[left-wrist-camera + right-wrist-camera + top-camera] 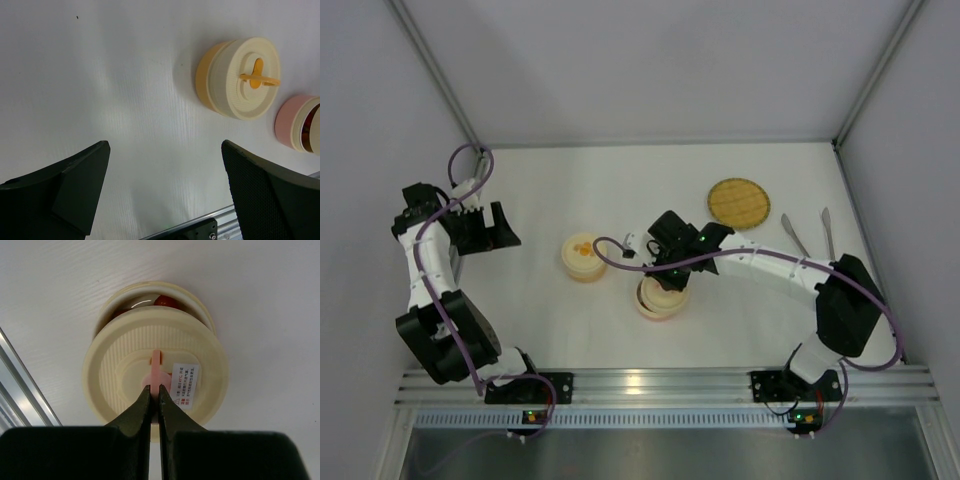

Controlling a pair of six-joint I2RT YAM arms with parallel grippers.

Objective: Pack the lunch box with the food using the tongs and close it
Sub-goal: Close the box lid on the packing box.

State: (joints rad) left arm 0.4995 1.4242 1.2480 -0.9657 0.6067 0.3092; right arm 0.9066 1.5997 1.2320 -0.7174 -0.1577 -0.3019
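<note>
You are on the closing step. Your right hand is pressed together on the pink tab of the cream lid, pinching it from above, and the lid hangs over the pink lunch box.

The lid is not yet seated. In the right wrist view it sits off-centre, and the box's far rim and part of the inside show beyond its edge. Whether its near edge already touches the rim cannot be told.

The food is inside that box: a red sausage piece and the pale egg-sized ball show in the gap. No food shows on the woven plate, which lies beyond the pink box and to its right. The tongs lie on the table further right of the plate, unheld, so packing looks finished.

Your left hand is spread wide and holds nothing, well to the left of the pink box. The orange lunch box stands between them with its lid on.

The next move probably calls for sliding the lid until it covers the rim all round, then lowering it level. Keep the pinch until it settles. If it goes down tilted, it may catch on the rim or push the light box across the table.
</note>
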